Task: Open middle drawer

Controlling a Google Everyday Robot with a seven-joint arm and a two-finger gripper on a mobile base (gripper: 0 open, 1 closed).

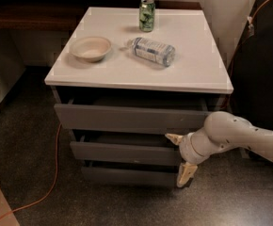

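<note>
Middle drawer (127, 152) front, right end hidden behind gripper (180, 155), fingers spread above and below it, interior in shadow

White top (197, 65): green can (147, 14) upright near the back edge, bottle (151, 51) on its side just in front of it, bowl (90, 48) further left, none touching. Top drawer (127, 117) slightly out. Orange cable (52, 173) on the floor (28, 140), left. Gripper (180, 155) below the top drawer's right end, fingers spread.
</note>
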